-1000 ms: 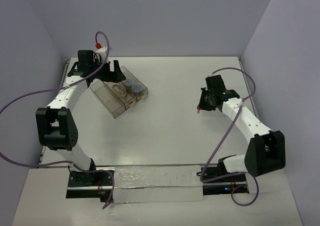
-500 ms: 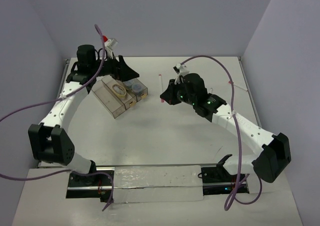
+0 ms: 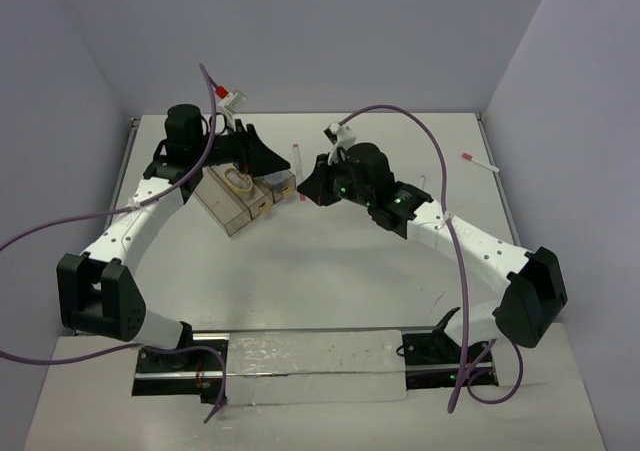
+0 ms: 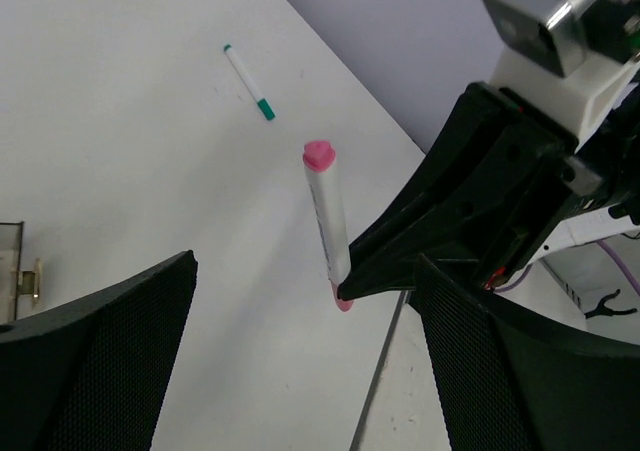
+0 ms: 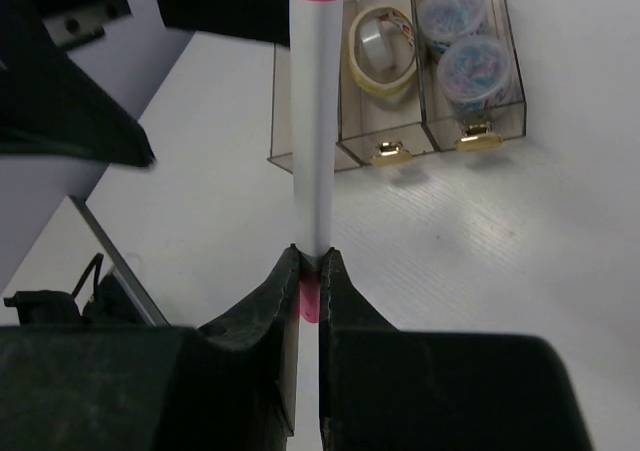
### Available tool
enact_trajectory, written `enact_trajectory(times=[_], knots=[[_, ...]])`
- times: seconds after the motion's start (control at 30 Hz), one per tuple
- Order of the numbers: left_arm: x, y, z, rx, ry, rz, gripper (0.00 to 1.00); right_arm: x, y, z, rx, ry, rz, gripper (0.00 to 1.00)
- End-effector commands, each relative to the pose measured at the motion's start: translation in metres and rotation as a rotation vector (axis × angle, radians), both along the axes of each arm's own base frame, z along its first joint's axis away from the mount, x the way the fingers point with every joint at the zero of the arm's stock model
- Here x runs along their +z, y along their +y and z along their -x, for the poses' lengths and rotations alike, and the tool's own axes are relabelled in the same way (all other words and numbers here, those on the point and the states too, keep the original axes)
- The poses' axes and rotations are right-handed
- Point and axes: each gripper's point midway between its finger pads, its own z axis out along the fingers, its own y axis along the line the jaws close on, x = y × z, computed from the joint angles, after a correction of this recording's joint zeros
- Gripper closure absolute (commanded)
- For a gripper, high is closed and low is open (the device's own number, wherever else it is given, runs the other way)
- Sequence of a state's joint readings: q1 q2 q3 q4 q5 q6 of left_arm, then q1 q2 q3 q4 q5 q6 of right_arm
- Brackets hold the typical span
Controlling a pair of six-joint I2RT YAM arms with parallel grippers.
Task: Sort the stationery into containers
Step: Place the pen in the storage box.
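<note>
Gripping pink-capped pen [image 5: 312,121] near-upright, R hand [image 5: 310,263] sits just beside edge of bins [image 3: 222,204]; L hand [image 4: 305,271] spread open, close by.

A white pen [image 5: 311,121] with pink ends, a second pen [image 4: 248,81] green-tipped, smoky clear bins [image 5: 385,123] with gold tabs [image 5: 388,152].

The left arm [image 3: 128,227] and right arm [image 3: 472,243] have white links, black joints, looping purple cables [image 3: 385,108], and black textured fingers [image 4: 90,361].

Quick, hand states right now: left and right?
Left hand: open, holding nothing.
Right hand: closed on the white pen with pink ends.
</note>
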State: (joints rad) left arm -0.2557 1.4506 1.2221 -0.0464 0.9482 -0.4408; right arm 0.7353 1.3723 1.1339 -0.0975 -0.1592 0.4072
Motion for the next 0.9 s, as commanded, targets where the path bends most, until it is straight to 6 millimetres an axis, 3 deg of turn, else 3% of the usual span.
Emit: enact_trajectory(times=[0.0,0.2,0.4,0.7,0.87], knots=[[0.007,-0.010,0.003,-0.028,-0.066,0.011,0.08,0.040,0.017,-0.008,0.027,-0.068,-0.088,1.00],[0.001,-0.016,-0.001,-0.016,-0.038,0.004,0.18,0.042,0.024,-0.006,0.053,-0.067,-0.094,1.00],[0.001,-0.018,-0.003,-0.018,-0.022,0.017,0.34,0.044,0.026,-0.006,0.058,-0.069,-0.094,1.00],[0.000,-0.022,-0.008,-0.010,0.004,0.039,0.37,0.044,0.034,-0.004,0.088,-0.059,-0.102,1.00],[-0.004,-0.025,-0.009,-0.014,0.033,0.035,0.65,0.047,0.039,-0.001,0.106,-0.063,-0.119,1.00]])
